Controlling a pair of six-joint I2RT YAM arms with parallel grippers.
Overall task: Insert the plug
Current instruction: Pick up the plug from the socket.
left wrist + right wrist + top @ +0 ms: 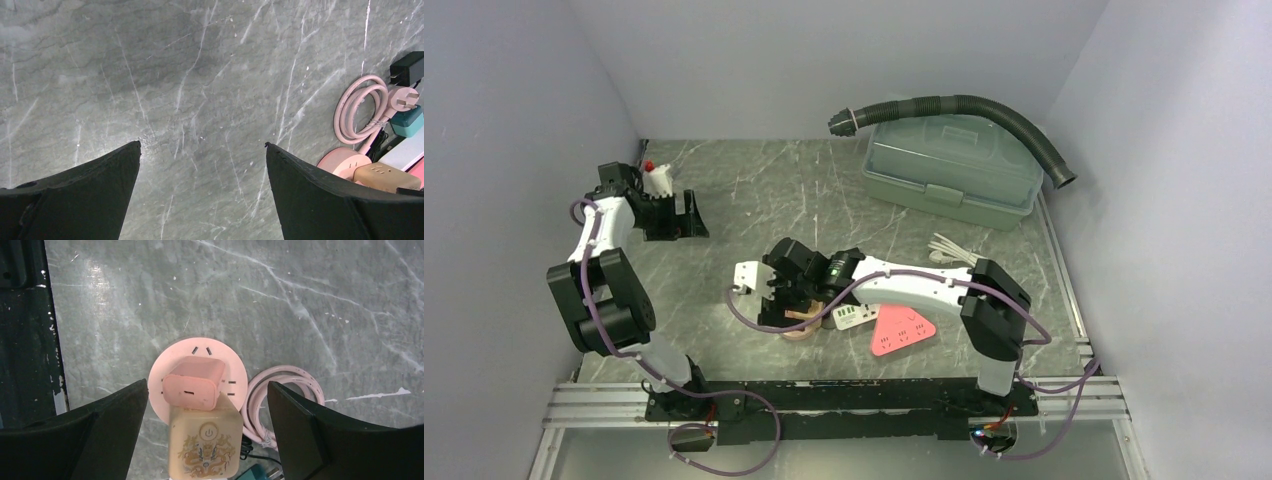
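A grey-green lidded box [949,165] sits on the marbled grey table [754,190], well beyond the right gripper [776,308] and off to its right. A black ribbed hose [984,105] arches over the lid. A bundle of white cable [949,250] lies nearer, also to that gripper's right. A pink triangular power strip [902,330] lies right of it, and a white block [746,275] just left of it.

Pink cube plug [192,385] stands upright on the face of the round pink socket hub [200,347], flush against it. Hub lies flat, its pink cord [292,374] coiled just beside.
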